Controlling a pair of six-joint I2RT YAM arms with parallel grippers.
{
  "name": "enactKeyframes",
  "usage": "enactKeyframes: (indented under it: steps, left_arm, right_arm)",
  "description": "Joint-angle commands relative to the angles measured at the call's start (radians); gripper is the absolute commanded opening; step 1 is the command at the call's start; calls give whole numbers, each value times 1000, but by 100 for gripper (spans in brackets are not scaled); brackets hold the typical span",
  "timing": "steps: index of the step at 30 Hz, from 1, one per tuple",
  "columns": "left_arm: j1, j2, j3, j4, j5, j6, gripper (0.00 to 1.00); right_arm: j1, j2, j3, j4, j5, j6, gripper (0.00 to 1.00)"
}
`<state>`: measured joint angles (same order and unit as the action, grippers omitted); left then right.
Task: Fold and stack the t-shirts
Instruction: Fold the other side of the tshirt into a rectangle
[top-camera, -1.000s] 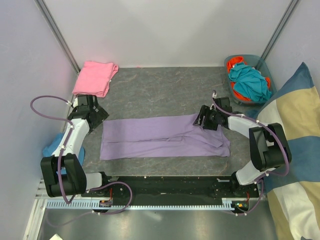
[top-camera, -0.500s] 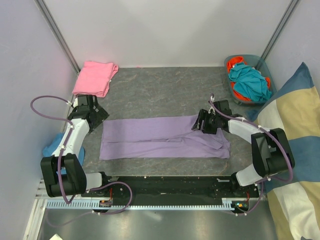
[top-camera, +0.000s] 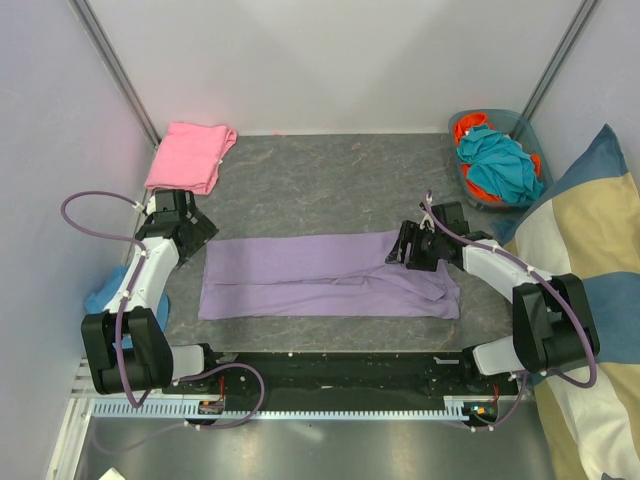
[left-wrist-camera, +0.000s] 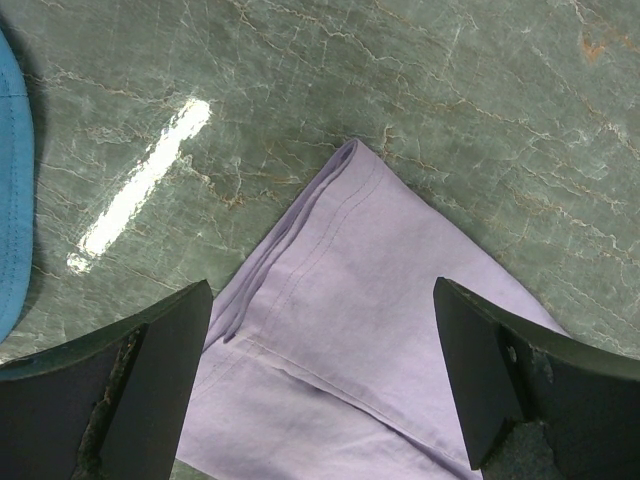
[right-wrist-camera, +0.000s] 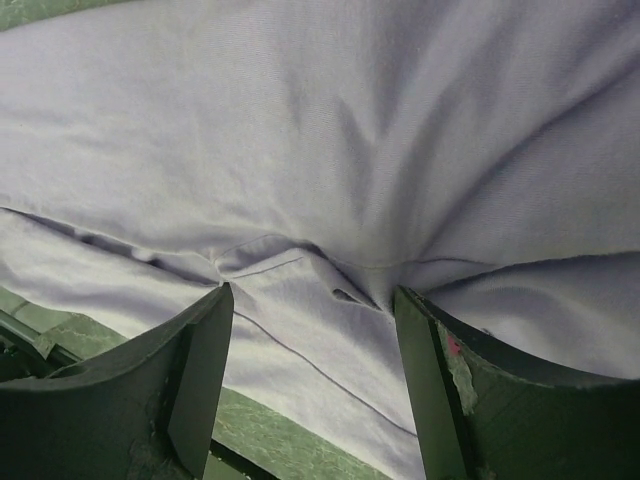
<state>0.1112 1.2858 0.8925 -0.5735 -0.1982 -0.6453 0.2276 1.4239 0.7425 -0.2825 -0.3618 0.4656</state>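
- Two shirts: the pink shirt (top-camera: 190, 155) lies folded well beyond the left fingers, and the lavender shirt (top-camera: 320, 275) lies in a long strip under both grippers.
- Right gripper (right-wrist-camera: 312, 295), fingers spread astride a pucker, has edged slightly outward.
- Left gripper (left-wrist-camera: 322, 300) stays wide apart above a corner.
- Cross-fold seems next.

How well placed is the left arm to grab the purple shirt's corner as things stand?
Probably yes. The left gripper is open and hangs right over a corner of the purple shirt, which lies flat on the table with nothing on top of it.
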Motion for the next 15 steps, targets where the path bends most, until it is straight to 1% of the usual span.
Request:
enactKeyframes:
  steps: [1,15]
  left_arm:
    - [2,-8,-12,21,13,7,100]
    - [4,-22,-21,20,14,7,100]
  right_arm:
    - [9,-43,38,-33,-16,-13,74]
    - [9,-8,64,-27,-16,-27,74]
